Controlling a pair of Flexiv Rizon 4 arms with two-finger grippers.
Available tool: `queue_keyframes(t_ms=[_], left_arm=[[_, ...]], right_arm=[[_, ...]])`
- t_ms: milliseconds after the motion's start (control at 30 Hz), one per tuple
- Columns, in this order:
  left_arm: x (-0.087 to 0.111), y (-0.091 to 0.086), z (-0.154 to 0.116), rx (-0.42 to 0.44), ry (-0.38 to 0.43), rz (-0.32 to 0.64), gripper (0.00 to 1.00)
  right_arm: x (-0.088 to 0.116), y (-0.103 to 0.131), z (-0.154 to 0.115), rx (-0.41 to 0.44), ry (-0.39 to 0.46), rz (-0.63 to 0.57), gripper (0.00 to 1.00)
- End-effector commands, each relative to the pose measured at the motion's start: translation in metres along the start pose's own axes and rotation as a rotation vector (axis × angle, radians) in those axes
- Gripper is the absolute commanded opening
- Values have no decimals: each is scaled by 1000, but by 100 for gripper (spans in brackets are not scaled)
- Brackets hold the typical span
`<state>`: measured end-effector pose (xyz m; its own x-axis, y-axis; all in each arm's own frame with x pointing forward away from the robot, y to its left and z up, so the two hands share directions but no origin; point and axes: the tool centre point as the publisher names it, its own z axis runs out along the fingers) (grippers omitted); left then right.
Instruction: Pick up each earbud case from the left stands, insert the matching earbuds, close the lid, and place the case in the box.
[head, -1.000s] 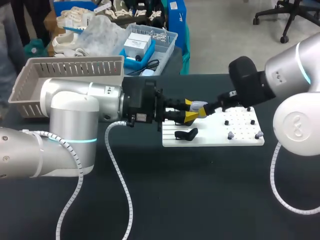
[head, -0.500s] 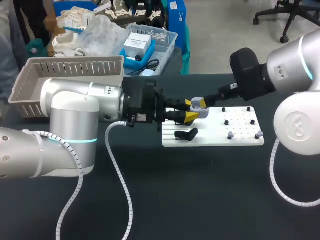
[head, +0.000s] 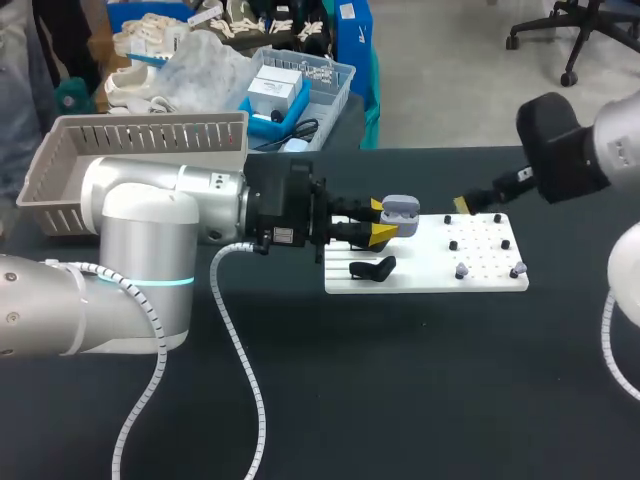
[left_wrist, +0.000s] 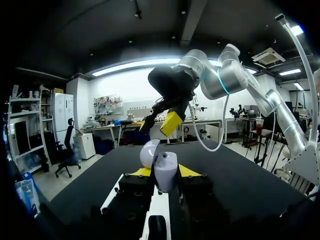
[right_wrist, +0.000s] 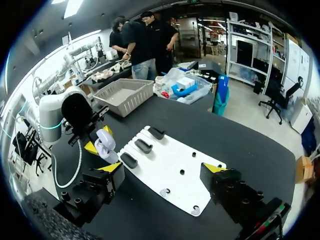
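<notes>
Your right gripper (head: 462, 204), spread and empty, has withdrawn toward 3 o'clock. The left gripper (head: 378, 222) pinches the earbud case (head: 400, 209), which has no earbud seated.

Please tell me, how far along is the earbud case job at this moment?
Done: one earbud case is off its stand. In hand: the left gripper is shut on it above the white board, lid open; the right gripper is open and empty. Left: two earbuds sit on the board, the lid needs closing, and no case shows in the box.
</notes>
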<state>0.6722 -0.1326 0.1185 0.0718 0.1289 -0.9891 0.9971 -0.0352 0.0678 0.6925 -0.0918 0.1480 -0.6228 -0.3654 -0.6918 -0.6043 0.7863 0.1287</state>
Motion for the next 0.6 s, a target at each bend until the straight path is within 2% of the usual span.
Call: queue_keyframes(t_ms=[33,100,400,600], left_arm=[[0,0,0,-1,-1,0,0],[0,0,0,-1,-1,0,0],[0,0,0,-1,-1,0,0],[0,0,0,-1,-1,0,0]], right_arm=[[12,-6,-5,282,18,6,100],[19,-12,-1,320,36,-2,100],[51,-40,17,373,126,27,100],[67,-60,18,399,146,64,100]])
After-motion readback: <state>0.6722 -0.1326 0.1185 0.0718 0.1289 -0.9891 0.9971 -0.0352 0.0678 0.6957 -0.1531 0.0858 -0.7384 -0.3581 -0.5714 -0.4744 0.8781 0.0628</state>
